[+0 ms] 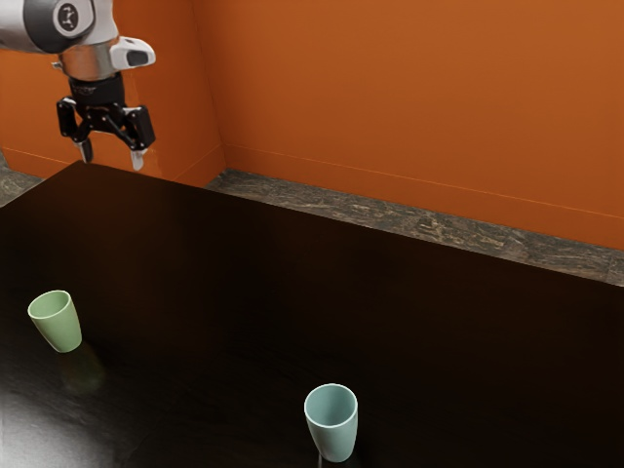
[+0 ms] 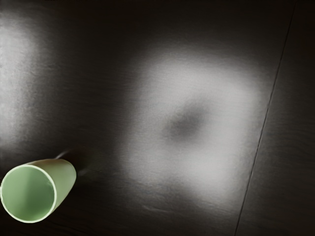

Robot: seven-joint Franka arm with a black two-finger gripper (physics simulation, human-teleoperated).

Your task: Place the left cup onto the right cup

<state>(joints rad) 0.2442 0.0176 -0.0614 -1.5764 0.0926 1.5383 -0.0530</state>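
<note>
A pale blue-green tapered cup [image 1: 331, 421] stands upright nearest the camera on a glossy black tabletop [image 1: 292, 292], at the lower middle of the exterior view, its open mouth facing up and a faint reflection beneath its base. Farther back, at the exterior view's left, a light green tapered cup [image 1: 56, 321] also stands mouth-up, leaning slightly in the picture, with its own dim reflection on the dark surface. The two cups are well apart, and neither touches anything but the table.

In the wrist view, the light green tapered cup [image 2: 37, 189] is seen from above, its pale rim and hollow interior plain, off to one side of the hand rather than under it. Beside it the tabletop [image 2: 197, 123] carries a broad patch of glare and a thin straight seam.

Beyond the cups, above the table's far corner at the exterior view's upper left, the black two-finger gripper [image 1: 111, 155] hangs high with its pale-tipped fingers [image 1: 137, 159] spread wide and empty. It hangs from the white and grey Franka arm [image 1: 73, 24], whose grey joint cap bears a small dark mark too small to read. Behind it all, a strip of mottled grey stone floor [image 1: 439, 226] runs along the foot of a plain orange wall [image 1: 409, 88].
</note>
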